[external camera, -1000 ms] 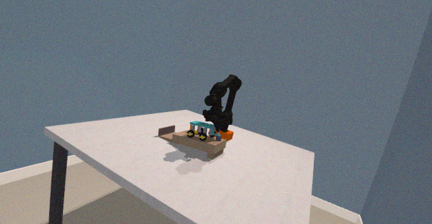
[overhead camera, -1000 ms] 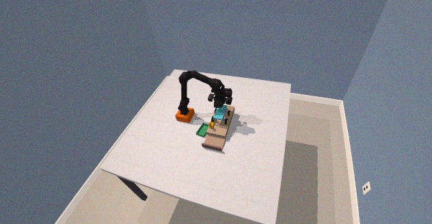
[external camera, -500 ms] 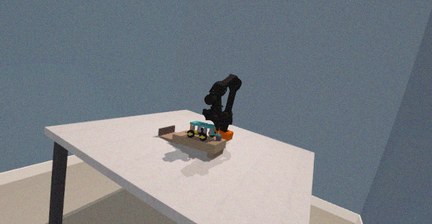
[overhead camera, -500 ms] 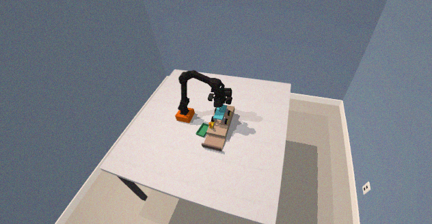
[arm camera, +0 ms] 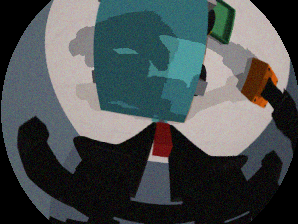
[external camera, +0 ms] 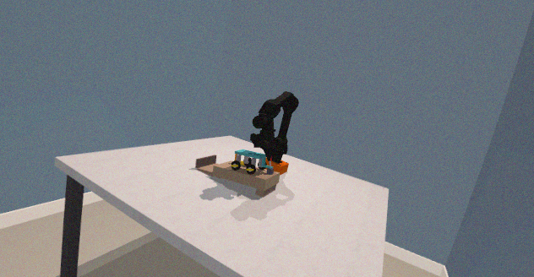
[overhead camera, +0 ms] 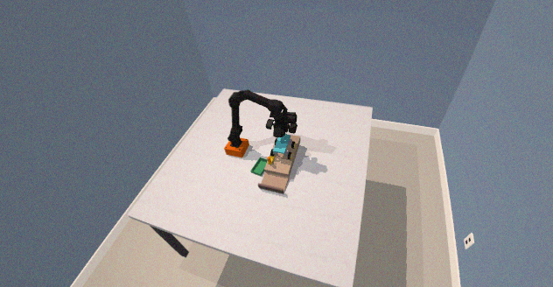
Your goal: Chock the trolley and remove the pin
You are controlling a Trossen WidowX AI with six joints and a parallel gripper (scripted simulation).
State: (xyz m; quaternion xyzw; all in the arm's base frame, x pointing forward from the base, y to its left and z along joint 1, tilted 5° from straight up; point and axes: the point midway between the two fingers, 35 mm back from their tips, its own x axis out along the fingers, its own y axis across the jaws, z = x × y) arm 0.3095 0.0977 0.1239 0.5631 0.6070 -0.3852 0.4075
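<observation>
Red stop pin (arm camera: 162,139) sits clamped in the tool (arm camera: 161,156), teal trolley (arm camera: 149,43) just beyond, green tray (arm camera: 222,22) nearby.

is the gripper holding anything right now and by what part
Yes. The gripper is shut on the stop pin, gripping its red head, at the uphill end of the teal trolley.

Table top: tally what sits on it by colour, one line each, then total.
Teal: 1, the trolley
Tan: 1, the ramp
Green: 1, the tray
Yellow: 1, the chock
Red: 1, the stop pin, clamped in the gripper
Orange: 1, the arm's base
Total: 6
</observation>
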